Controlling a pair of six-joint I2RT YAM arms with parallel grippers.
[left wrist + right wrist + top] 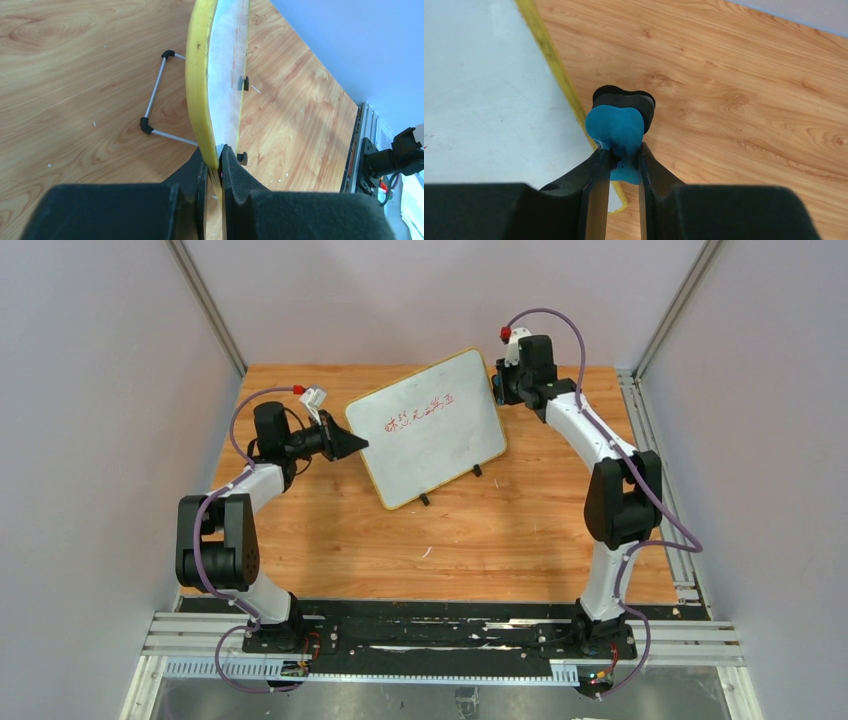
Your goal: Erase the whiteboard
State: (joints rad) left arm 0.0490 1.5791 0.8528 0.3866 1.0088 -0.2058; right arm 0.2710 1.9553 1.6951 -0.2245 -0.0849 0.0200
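**Wooden table, one whiteboard, two arms holding on**

A wooden table [330, 540] sits between pale walls [90, 390].

The left gripper [214, 166] is squeezed tight on the whiteboard [430, 440]. Its two black fingers [192, 175] pinch the yellow frame [197, 75] at the board's left edge, one finger on each side. Behind the board, a thin wire stand [152, 95] with black corners rests on the wood.

The right gripper [620, 156] is squeezed tight on an eraser [616, 127]. The eraser is blue with a black back, and it sticks out past the fingertips. It is just beside the yellow frame at the board's right edge. I cannot tell if it touches the board.

The whiteboard stands near the middle of the table, toward the back, between the two grippers. It is turned a little, so its left side is nearer the arms' bases. It leans back on its two small black feet [425, 500]. Red writing [420, 415] runs across the upper part of the white face. The rest of the face looks white with faint grey smudges.
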